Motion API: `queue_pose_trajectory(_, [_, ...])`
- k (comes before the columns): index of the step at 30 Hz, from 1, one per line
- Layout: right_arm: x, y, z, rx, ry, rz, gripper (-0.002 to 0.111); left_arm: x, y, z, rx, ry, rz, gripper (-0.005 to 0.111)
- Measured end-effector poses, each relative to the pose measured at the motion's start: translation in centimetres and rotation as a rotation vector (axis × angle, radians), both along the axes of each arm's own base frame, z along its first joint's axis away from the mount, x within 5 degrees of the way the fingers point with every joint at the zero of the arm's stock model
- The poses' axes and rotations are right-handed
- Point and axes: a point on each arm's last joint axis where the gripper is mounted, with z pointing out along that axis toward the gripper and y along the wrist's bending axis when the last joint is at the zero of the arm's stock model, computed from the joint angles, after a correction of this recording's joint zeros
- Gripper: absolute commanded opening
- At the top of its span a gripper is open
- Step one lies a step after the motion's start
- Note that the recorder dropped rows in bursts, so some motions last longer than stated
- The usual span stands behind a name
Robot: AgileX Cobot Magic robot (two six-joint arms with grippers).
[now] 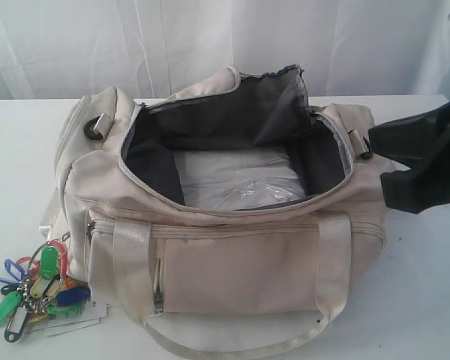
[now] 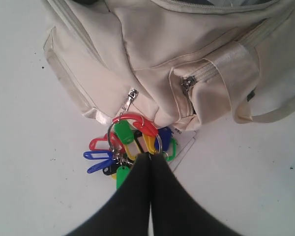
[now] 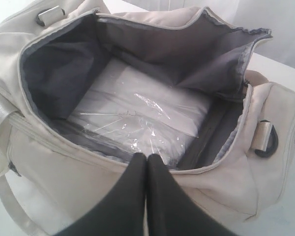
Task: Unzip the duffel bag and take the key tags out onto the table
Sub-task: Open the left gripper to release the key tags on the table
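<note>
So nearest the camera in the exterior view, the key tags are sitting on the table by the bag's left front corner, a messy bunch of green, blue, yellow and red tags on metal rings, lying partly on a white paper label. The left wrist view shows the left gripper well above the bunch, its fingers pressed together with the tips clear of the tags. I can't tell whether anything is actually caught between them; it looks like they've just closed with only a tiny gap. The tags lie just beside the bag's end pocket there, almost touching the fabric.

Behind that is the duffel bag, cream fabric, top zipper open and the flap standing up at the back. Inside you can see dark grey lining and a flat white pad wrapped in clear plastic on the bottom.

The right gripper is pressed shut too, holding nothing, hovering by the right end of the bag. In the exterior view the right arm shows at the bag's right end.
</note>
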Motion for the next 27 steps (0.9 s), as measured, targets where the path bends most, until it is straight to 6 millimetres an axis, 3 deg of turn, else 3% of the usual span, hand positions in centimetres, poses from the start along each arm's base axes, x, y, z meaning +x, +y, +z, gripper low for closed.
queue_pose_trajectory(18, [0.0, 0.0, 0.0, 0.002, 0.004, -0.001, 0.000, 0.1, 0.0, -0.1, -0.004, 0.002, 0.008, 0.000])
queue_pose_trajectory(27, [0.0, 0.0, 0.0, 0.002, 0.004, -0.001, 0.000, 1.2, 2.5, -0.1, -0.006, 0.001, 0.228, 0.000])
